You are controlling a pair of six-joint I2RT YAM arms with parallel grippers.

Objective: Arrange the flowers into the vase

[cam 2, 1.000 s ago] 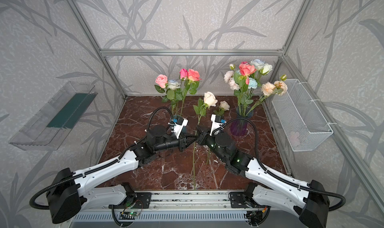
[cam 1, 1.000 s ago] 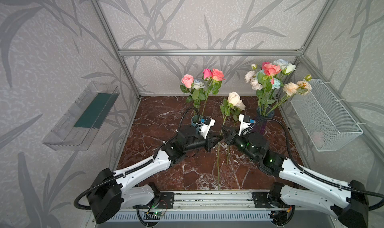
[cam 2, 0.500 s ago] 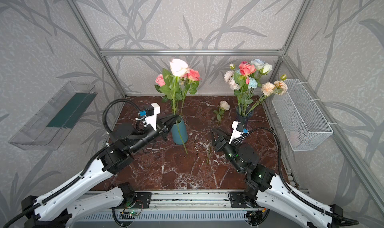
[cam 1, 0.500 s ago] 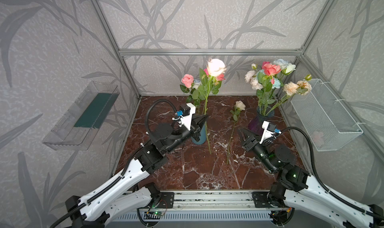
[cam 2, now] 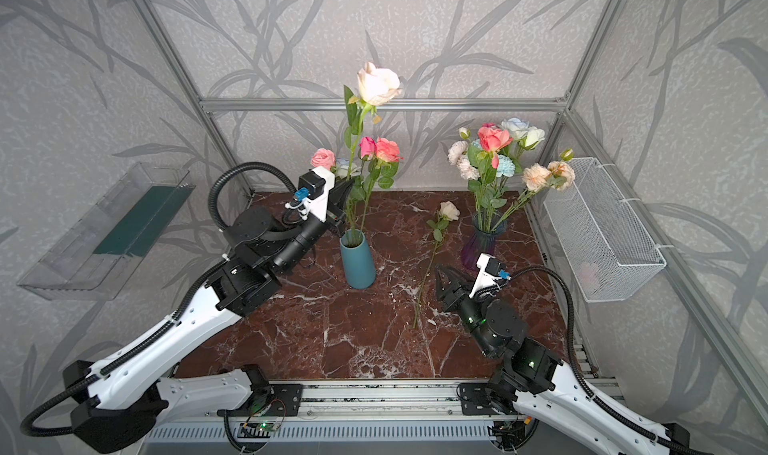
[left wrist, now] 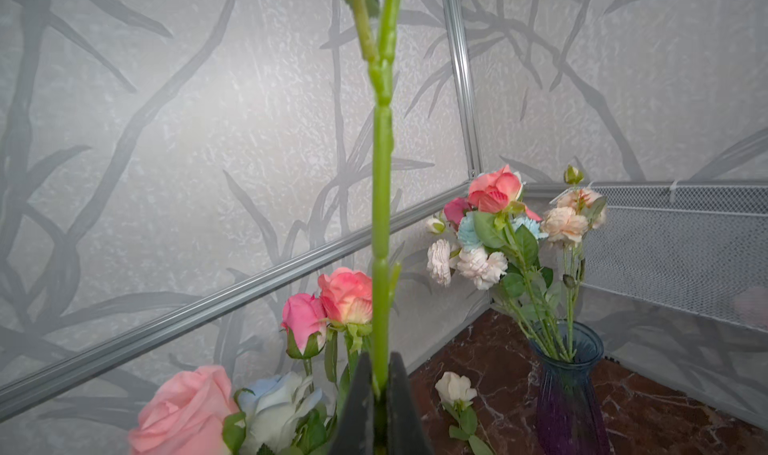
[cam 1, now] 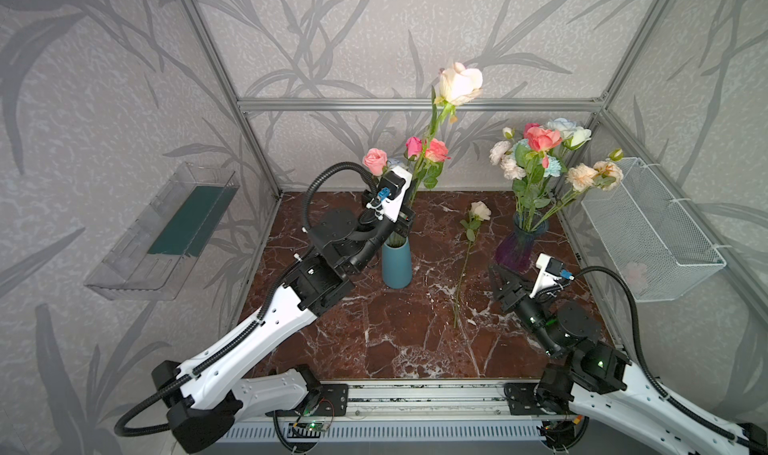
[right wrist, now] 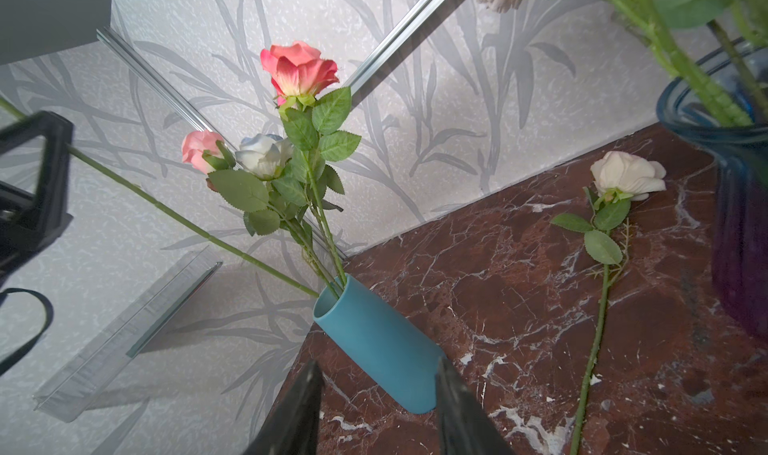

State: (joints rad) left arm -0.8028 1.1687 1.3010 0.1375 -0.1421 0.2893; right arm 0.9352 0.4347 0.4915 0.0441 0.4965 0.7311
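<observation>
Grey leaf-patterned walls (cam 1: 374, 37), red-brown marble floor (cam 1: 374, 340)

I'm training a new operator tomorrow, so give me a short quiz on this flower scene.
1. True or false: the right gripper holds a flower.
2. The left gripper is shut on the stem of which flower? A. the tall cream rose B. a blue carnation C. a coral rose
3. How many loose flowers lie flat on the table?

Key: 1. False, its jaws are open and empty. 2. A. 3. One, the white rose.
</observation>
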